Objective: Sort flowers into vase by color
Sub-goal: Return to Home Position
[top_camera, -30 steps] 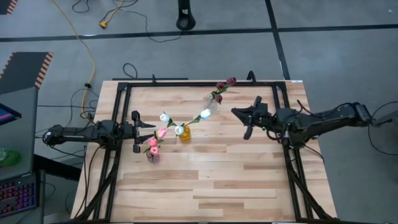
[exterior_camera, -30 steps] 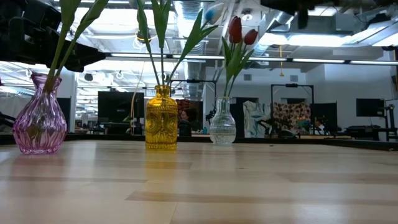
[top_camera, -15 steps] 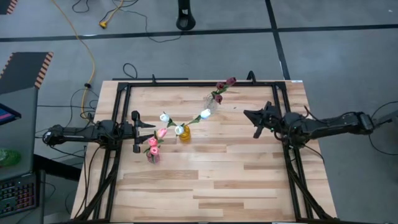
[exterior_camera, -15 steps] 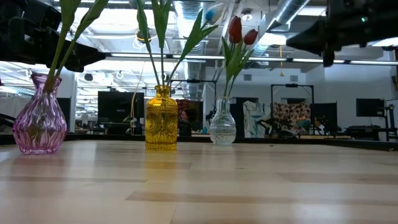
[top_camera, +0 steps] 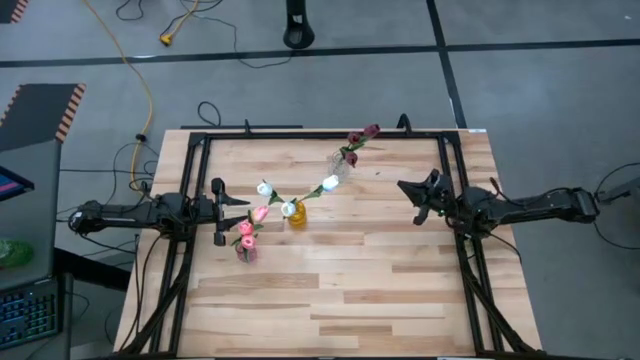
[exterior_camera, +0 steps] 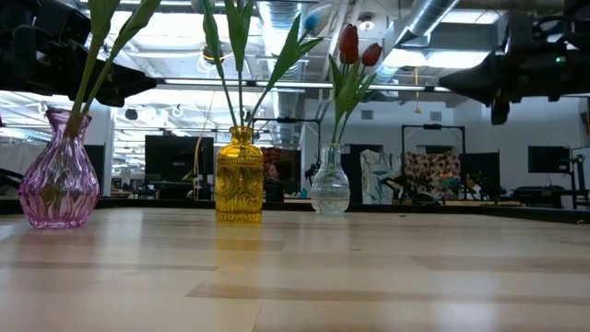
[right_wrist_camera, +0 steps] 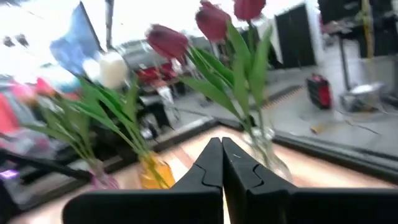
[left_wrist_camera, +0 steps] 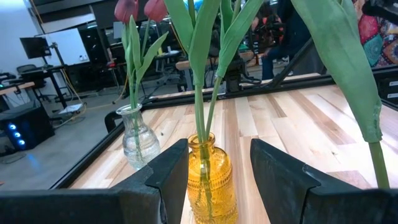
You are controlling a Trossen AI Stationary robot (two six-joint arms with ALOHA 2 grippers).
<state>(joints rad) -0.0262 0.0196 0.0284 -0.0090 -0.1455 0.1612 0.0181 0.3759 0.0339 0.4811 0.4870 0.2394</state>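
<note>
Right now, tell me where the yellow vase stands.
In the high view the yellow vase stands left of centre on the table, between the purple vase on its left, nearer the front edge, and the clear vase farther back on its right.

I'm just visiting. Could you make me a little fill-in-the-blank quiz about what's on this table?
The yellow vase holds ___ flowers.
The purple vase holds ___ flowers.
The clear vase holds dark ___ flowers.
Only one pincer is shut: the ___ one.
Missing words: white, pink, red, right.
</note>
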